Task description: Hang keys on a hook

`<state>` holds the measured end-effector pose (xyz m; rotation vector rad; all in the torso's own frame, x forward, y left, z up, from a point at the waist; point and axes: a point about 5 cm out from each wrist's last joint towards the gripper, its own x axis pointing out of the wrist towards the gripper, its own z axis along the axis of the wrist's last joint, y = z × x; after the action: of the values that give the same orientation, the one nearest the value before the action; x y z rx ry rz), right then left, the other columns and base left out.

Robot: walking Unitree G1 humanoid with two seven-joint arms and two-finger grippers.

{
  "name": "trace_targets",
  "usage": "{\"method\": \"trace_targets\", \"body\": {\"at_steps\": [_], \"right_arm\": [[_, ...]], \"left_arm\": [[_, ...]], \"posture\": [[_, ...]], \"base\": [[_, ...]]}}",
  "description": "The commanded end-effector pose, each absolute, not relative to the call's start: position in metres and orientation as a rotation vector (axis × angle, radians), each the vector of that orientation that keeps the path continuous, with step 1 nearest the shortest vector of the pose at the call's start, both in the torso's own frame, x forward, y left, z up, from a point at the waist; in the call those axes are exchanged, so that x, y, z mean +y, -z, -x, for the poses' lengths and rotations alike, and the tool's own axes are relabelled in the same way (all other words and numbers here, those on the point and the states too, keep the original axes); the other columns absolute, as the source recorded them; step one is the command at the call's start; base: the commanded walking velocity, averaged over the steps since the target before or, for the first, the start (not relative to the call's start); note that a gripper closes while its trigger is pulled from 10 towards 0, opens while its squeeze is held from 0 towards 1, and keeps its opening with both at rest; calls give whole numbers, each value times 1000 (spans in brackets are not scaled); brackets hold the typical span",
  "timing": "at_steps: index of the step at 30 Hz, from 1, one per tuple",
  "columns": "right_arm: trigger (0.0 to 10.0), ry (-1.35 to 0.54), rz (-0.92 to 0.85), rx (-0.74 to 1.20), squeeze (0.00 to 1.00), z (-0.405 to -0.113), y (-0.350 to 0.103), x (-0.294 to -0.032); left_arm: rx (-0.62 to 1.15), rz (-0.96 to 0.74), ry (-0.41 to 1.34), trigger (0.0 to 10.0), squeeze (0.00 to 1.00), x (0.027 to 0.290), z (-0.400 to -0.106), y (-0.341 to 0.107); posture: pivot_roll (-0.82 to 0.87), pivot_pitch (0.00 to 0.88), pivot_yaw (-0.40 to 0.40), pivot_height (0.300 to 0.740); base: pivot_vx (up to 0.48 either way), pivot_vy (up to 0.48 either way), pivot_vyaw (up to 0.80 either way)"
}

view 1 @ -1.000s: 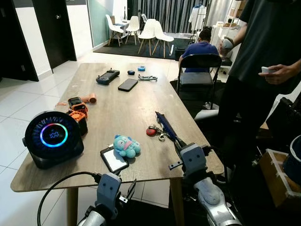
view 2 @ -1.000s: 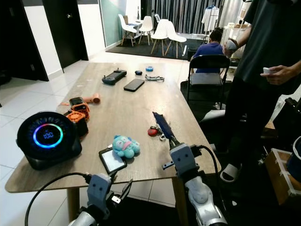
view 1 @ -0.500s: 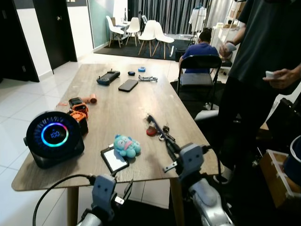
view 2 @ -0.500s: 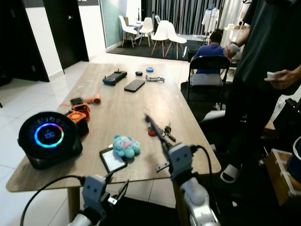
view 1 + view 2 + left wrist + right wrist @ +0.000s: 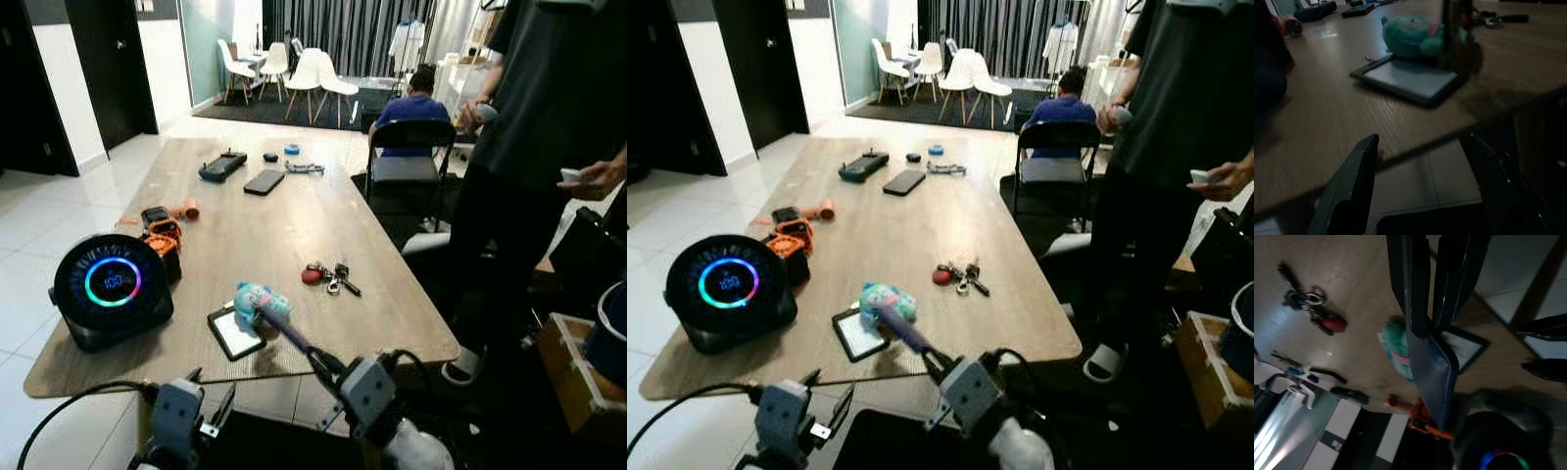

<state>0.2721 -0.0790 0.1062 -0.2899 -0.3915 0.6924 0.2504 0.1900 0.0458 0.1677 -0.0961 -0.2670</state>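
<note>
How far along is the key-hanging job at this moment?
Nothing looks done: the keys lie loose on the table, ungrasped. In hand: the right claw is shut on a dark flat strip over the plush toy. Left: grasping the keys and hanging them; no hook is visible.

Looked like an office or studio: long wooden table (image 5: 245, 235) strewn with gadgets, white-tiled floor (image 5: 39, 206), white chairs (image 5: 294, 69) on a dark rug by grey curtains (image 5: 343, 29), one person seated (image 5: 416, 98), another standing (image 5: 549, 117).
</note>
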Motion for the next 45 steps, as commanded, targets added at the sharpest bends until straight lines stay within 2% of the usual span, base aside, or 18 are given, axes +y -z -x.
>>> {"method": "trace_targets", "body": {"at_steps": [1, 5, 10, 11, 12, 13, 20, 27, 45], "right_arm": [[10000, -724, 299, -413, 0, -267, -108, -73], [10000, -728, 295, -415, 0, -265, -108, -72], [10000, -736, 295, -417, 0, -264, -109, -73], [10000, -736, 295, -417, 0, -264, -109, -73], [10000, -770, 286, -401, 0, -261, -107, -72], [10000, -785, 280, -391, 0, -260, -106, -71], [10000, -976, 301, -257, 0, -248, -87, -62], [10000, -1123, 319, -122, 0, -235, -69, -62], [10000, -1115, 272, -65, 0, -231, -69, -69]], "left_arm": [[18, -150, 247, 10000, 0, 203, -237, -26], [-7, -45, 363, 10000, 0, 195, -230, -29], [-51, 8, 509, 10000, 0, 180, -225, -39], [-51, 8, 509, 10000, 0, 180, -225, -39], [-53, 17, 644, 10000, 0, 166, -220, -44], [-51, 18, 684, 10000, 0, 162, -219, -45], [-2, -62, 855, 10000, 0, 152, -209, -35], [36, -137, 828, 10000, 0, 161, -211, -29], [153, -291, 535, 10000, 0, 186, -227, -11]], "posture": [[31, 84, -41, 740], [29, 86, -41, 740], [32, 86, -43, 740], [32, 86, -43, 740], [32, 86, -43, 740], [32, 86, -43, 740], [30, 83, -38, 740], [31, 81, -38, 740], [29, 81, -39, 740]], "base": [[0, 0, 0], [0, 0, 0], [0, 0, 0], [0, 0, 0], [0, 0, 0], [0, 0, 0], [0, 0, 0], [0, 0, 0], [0, 0, 0]]}}
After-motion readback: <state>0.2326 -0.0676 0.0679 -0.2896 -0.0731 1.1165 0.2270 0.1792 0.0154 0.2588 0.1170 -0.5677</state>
